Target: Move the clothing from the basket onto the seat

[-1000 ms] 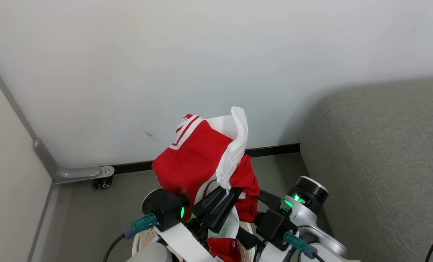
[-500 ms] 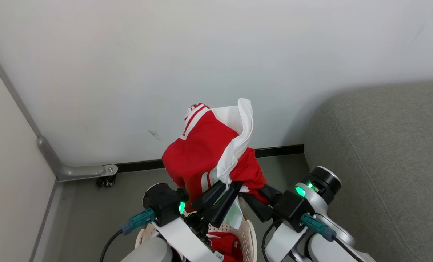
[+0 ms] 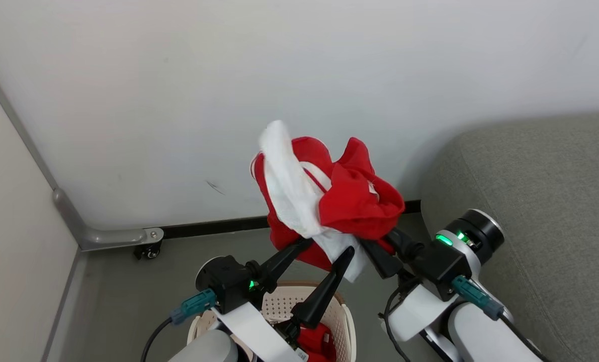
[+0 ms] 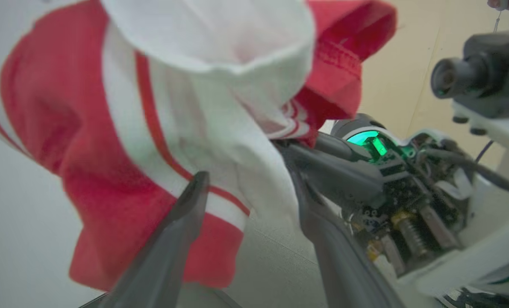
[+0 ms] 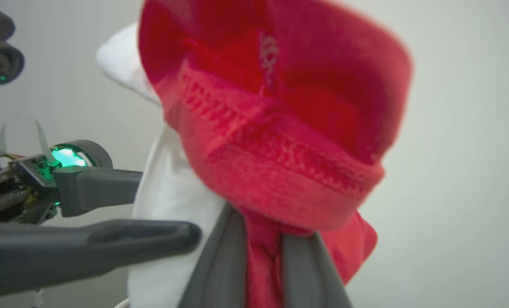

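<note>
At six o'clock the basket (image 3: 348, 322) held more red cloth (image 3: 315, 341). Above it the left gripper (image 3: 323, 250) stood spread, released, while the right gripper (image 3: 379, 247) clenched the clothing (image 3: 352, 203), presumably to carry it toward the seat (image 3: 530, 201) at three o'clock.

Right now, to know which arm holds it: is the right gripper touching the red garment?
Touching. In the right wrist view the right gripper is closed on a fold of the red garment, with fabric pinched between its two fingers.
</note>
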Controlling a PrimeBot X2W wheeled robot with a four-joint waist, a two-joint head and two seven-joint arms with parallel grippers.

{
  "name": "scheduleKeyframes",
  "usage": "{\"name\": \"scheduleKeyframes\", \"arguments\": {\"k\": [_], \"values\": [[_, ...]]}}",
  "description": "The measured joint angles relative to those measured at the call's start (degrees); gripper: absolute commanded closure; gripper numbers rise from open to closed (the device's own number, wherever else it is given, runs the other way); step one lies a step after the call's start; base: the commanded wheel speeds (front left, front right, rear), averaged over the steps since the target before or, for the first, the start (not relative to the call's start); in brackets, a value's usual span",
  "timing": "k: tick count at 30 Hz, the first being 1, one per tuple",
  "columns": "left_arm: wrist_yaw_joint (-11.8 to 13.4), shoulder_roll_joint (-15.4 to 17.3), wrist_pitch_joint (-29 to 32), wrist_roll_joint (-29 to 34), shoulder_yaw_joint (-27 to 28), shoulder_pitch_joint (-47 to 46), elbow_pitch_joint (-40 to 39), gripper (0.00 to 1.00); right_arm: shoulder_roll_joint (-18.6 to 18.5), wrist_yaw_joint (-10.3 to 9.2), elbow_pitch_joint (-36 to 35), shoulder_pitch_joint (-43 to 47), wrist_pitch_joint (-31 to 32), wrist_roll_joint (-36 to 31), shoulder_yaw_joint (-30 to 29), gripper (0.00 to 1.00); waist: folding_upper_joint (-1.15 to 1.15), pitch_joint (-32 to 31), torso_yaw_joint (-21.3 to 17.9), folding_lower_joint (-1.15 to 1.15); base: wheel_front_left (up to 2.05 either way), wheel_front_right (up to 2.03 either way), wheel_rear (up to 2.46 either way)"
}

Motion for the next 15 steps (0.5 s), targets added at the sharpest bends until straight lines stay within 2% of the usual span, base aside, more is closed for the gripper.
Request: {"name": "scheduleKeyframes", "arguments": {"k": [15], "values": [[0.0, 0.6, 0.1, 0.1, 1.6, 0.1, 0.8, 0.00, 0.3, 0.01, -4.2, 1.4, 0.0, 0.0, -8.2, 1.00, 0.00, 0.6, -0.2, 0.00, 0.00, 0.00, 0.00]]}}
